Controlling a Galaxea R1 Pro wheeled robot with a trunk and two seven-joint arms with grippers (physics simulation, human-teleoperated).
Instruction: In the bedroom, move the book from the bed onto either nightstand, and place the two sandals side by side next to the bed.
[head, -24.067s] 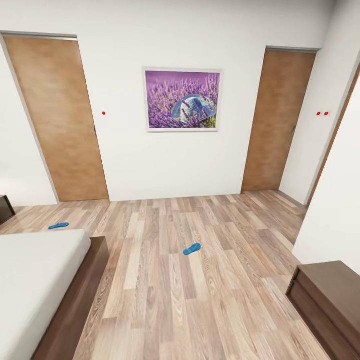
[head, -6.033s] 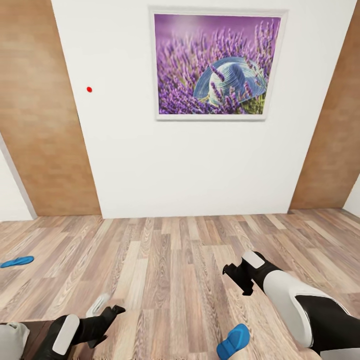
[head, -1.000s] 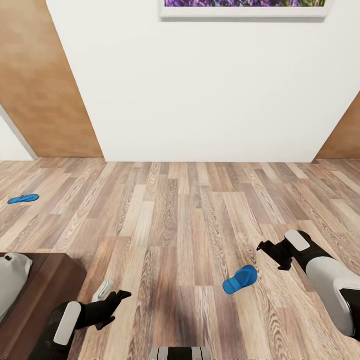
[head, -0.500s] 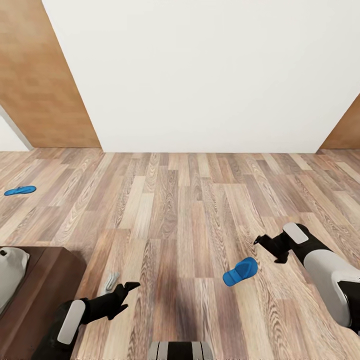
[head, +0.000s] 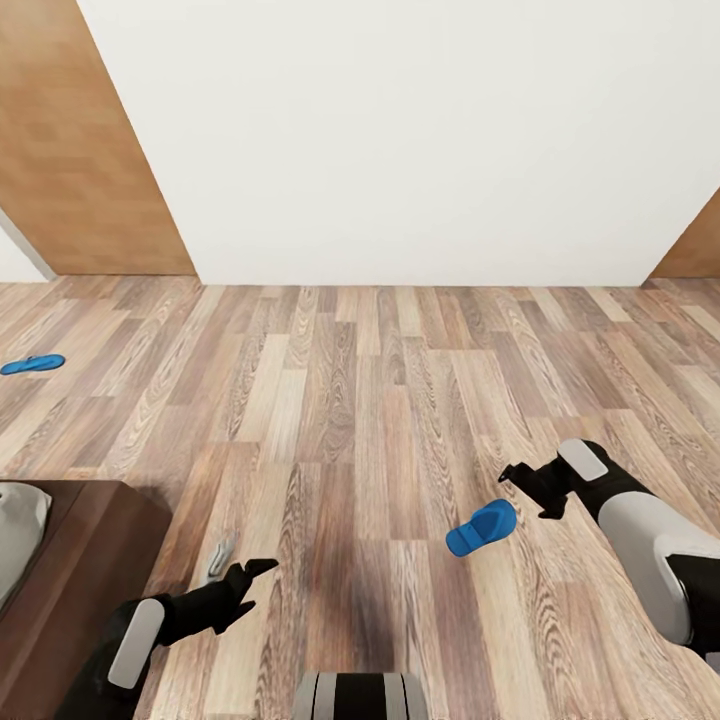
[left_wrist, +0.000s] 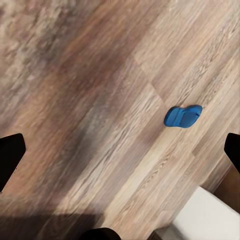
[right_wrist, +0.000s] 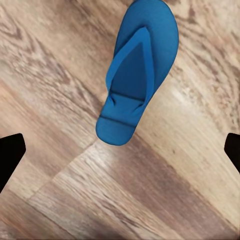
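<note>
From the head camera, your right tool, fingers spread, hangs just beside the near sandal on the floor; the far sandal lies well apart, past the bed. Your left tool is spread, empty. In the right wrist camera, the sandal sits off-centre: centre it between the fingers, then descend.

Wood-plank floor bears two blue sandals, well apart

The room is lit brightly and evenly. A soft dark shadow is seen on the floor, bottom middle. Edges look stretched.
</note>
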